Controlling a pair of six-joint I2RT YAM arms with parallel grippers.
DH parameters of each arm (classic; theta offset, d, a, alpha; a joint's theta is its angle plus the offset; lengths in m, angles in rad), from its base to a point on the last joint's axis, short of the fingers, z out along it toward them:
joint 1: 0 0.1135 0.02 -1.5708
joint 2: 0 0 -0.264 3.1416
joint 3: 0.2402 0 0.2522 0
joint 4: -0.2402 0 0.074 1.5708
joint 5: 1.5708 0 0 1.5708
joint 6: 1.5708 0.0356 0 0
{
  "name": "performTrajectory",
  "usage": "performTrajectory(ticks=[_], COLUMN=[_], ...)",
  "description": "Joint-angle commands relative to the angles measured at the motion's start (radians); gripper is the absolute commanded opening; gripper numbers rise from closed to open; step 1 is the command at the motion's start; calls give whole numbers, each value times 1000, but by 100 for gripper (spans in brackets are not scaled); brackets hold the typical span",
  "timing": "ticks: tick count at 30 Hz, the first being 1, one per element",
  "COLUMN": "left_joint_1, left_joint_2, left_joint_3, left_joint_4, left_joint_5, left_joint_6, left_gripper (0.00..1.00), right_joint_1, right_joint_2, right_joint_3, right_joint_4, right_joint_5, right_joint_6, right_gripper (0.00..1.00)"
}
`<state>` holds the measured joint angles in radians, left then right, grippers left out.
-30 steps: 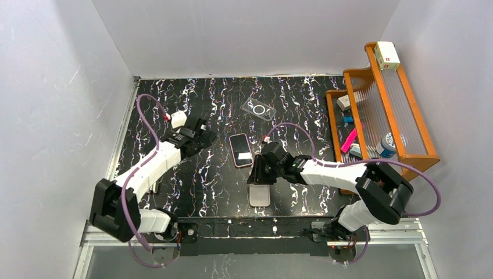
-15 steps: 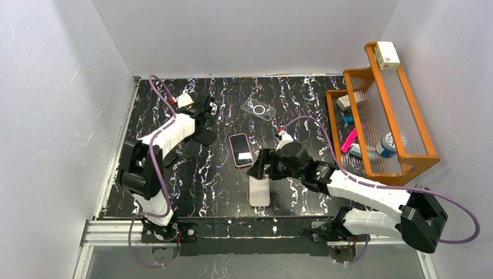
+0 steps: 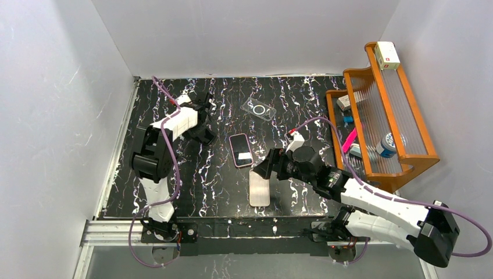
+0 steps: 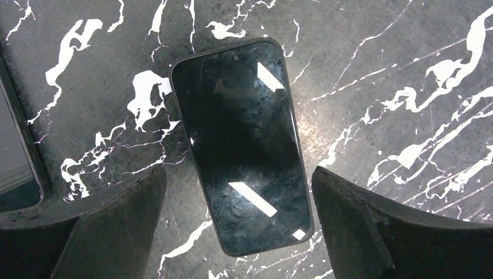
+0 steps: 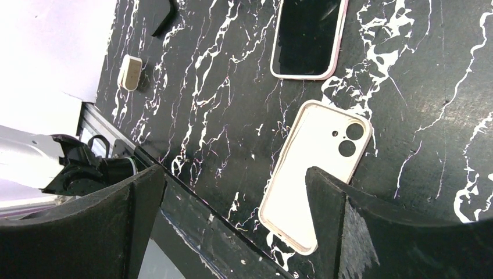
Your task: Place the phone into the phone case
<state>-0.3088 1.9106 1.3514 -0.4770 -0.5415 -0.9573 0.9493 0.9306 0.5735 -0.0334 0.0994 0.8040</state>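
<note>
Now we find the bare black glass phone point(image 4: 241, 145) flat on the black marbled table point(image 4: 407, 70) at ten o'clock, smudged, its long edges clear of our left gripper point(image 4: 237, 197), spread wide astride it. Our right gripper point(image 5: 231, 186), equally wide, hovers over the cream rectangular phone case point(image 5: 317, 174) at six o'clock.

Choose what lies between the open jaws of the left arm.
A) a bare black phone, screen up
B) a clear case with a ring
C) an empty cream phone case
A: in the left wrist view the bare black phone lies flat on the black marbled table between both jaws.
</note>
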Motion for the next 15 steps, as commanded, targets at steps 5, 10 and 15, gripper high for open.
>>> performTrajectory(ticks=[5, 10, 15], left_joint_1=[19, 39, 42], left_joint_2=[63, 98, 98], left_joint_3=[61, 57, 24], left_joint_4=[-16, -3, 9], left_joint_5=[-61, -27, -6], left_joint_6=[-6, -12, -20], left_gripper=[93, 93, 86], right_joint_1=[1, 1, 1], right_joint_2=[24, 35, 44], right_joint_3=[20, 4, 17], right_joint_4=[18, 26, 25], right_joint_5=[1, 4, 7], right_joint_6=[-33, -23, -30], right_gripper=[99, 99, 99])
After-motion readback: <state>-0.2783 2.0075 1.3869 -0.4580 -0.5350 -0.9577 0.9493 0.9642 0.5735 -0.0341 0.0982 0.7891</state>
